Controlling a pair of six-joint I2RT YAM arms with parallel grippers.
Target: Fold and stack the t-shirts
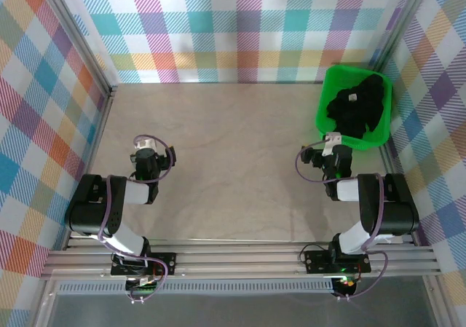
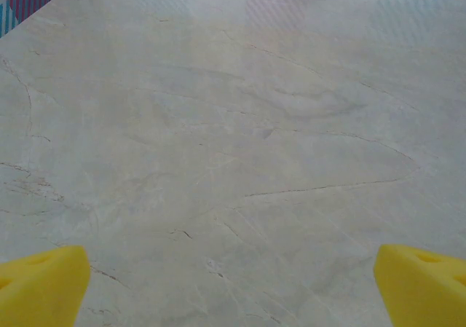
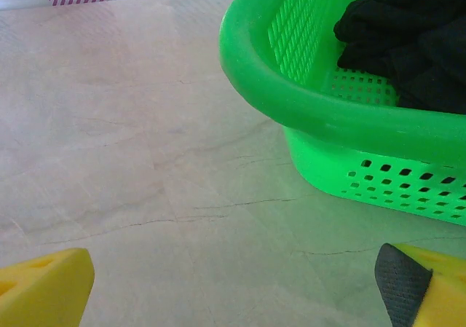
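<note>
Right claw (image 3: 233,287): standing wide and empty, facing the green basket (image 3: 291,94) just ahead and to its right, likely lining up a reach inside.
T-shirts (image 3: 415,43): lying crumpled in the basket beyond the right claw, none yet folded.
Left claw (image 2: 233,287): gaping wide and holding nothing, hovering over bare table (image 2: 233,123), probably leaving room for spreading cloth.

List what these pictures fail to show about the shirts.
- Shirt count: top view, the t-shirts form one crumpled black heap in the basket.
- Heap's lower part: right wrist view, behind the basket wall; top and right edges cut the rest.
- White speck on the heap: top view, too small to identify.
</note>
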